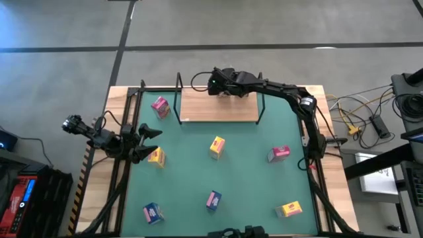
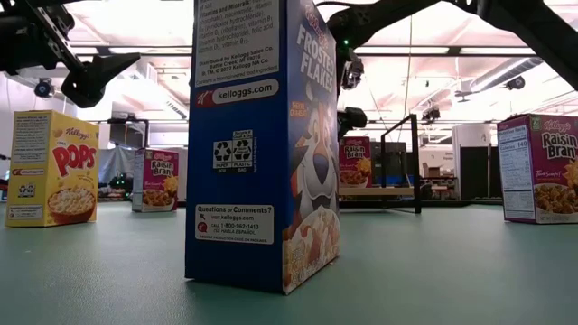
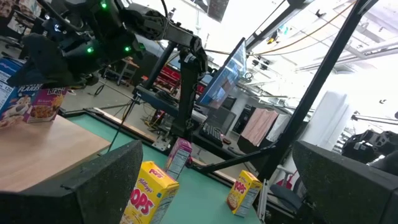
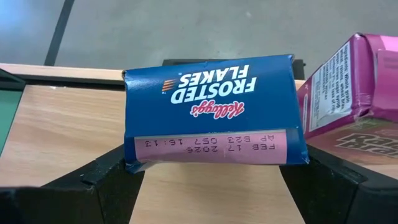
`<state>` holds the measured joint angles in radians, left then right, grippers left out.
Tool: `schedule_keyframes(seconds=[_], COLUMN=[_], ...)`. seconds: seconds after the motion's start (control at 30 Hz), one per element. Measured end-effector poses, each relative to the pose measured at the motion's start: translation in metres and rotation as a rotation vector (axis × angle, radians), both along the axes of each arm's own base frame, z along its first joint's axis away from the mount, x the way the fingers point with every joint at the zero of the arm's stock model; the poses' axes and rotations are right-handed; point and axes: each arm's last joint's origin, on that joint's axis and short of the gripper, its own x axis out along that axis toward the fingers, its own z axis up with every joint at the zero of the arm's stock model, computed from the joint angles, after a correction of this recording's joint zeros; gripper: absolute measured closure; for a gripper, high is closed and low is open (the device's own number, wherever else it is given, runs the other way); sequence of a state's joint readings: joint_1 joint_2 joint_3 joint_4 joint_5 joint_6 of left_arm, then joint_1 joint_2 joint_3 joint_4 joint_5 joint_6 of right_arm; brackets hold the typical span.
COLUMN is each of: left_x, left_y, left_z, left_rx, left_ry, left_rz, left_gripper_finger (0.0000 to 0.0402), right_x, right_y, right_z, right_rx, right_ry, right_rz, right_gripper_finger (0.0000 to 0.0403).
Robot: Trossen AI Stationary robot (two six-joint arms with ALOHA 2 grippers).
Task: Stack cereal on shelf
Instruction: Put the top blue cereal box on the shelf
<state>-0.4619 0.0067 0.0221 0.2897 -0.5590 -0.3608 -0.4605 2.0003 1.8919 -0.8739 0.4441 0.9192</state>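
Observation:
The shelf (image 1: 218, 109), a light-wood board with black uprights, lies at the table's far edge. My right gripper (image 1: 228, 84) hangs over its far side, shut on a blue Frosted Flakes box (image 4: 208, 109). A pink Raisin Bran box (image 4: 348, 87) stands right beside it on the board. My left gripper (image 1: 149, 140) is open at the table's left side and touches nothing. A yellow Pops box (image 1: 156, 157) stands upright just in front of it. My right gripper holds the blue box by its two narrow sides (image 4: 127, 158), pinched between the fingers near its top. The fingers (image 4: 99, 183) come from above, pointing down. The box is upright, and its bottom (image 3: 9, 118) seems to rest on the shelf board.
Other boxes stand on the green mat (image 1: 251, 178): pink (image 1: 160, 106) left of the shelf, yellow (image 1: 217, 147) in the middle, pink (image 1: 279, 153) to the right, blue (image 1: 213, 199), blue (image 1: 153, 212) and yellow (image 1: 289, 209) near the front edge. The shelf's near half is bare.

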Motion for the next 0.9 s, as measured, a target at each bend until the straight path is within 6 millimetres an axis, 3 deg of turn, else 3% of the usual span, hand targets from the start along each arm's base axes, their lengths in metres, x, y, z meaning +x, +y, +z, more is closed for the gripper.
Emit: schedule_keyframes(seconds=[0.6, 0.9], left_x=[0.0, 0.0], left_y=[0.0, 0.0], left_z=[0.0, 0.0], left_rx=[0.0, 0.0], left_ry=[0.0, 0.0], left_rz=[0.0, 0.0], left_gripper_finger=[0.0003, 0.0003], right_x=[0.0049, 0.0053], right_y=[-0.0041, -0.0037], right_z=[-0.0094, -0.0096], right_rx=[-0.007, 0.004], right_ry=[0.003, -0.005], right_rz=[-0.004, 0.002], right_gripper_finger=[0.0075, 0.0036])
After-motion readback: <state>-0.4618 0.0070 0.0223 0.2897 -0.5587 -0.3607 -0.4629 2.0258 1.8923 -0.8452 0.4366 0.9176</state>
